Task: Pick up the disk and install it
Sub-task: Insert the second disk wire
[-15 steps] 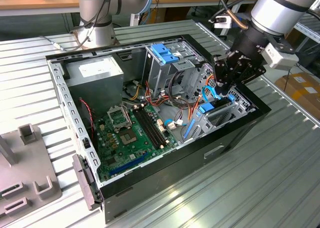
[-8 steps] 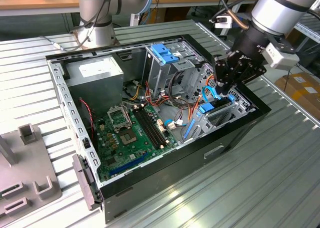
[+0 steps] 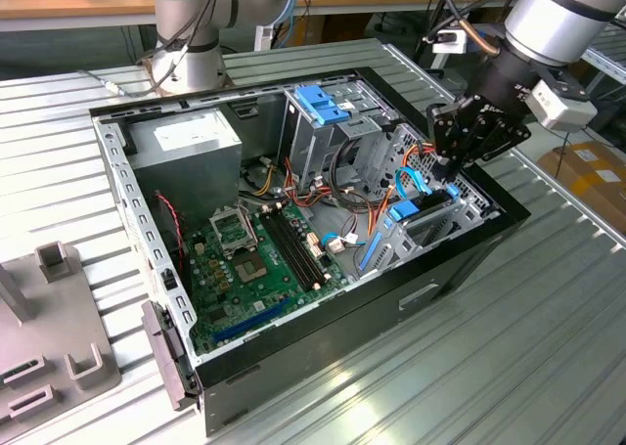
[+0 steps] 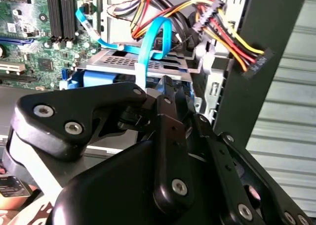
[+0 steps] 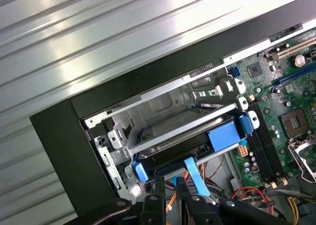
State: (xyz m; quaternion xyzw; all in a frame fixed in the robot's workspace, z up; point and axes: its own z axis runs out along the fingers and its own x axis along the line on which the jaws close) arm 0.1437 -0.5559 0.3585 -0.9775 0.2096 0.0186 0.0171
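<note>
The disk [image 5: 197,141] sits in the drive bay at the corner of the open computer case [image 3: 460,259], its light-blue rails showing at both ends and a metal cage bar running across it in the first wrist view; in the exterior view it lies low in the bay on the exterior view's right side of the case, just beside the motherboard [image 3: 259,259]. It looks seated or very nearly so, though I can't tell whether it has gone fully home. The gripper [image 3: 460,156] hangs directly above that bay, and in the second wrist view its jaws are drawn narrow, close together, with nothing I can make out between them; whether they pinch the light-blue data cable [image 4: 150,52] that loops up right in front of them I cannot tell. That cable is my main worry: it curls up from the disk against the jaws, and any lift or sideways drift could snag it and tug the connector or drag the disk askew in its rails. The bundle of red, yellow and black power leads [image 4: 222,32] hangs close by too, and could catch on the gripper's linkage. The case rests on a ribbed metal surface [image 3: 489,367], with the grey power supply [image 3: 186,142] at its far end, well apart.
</note>
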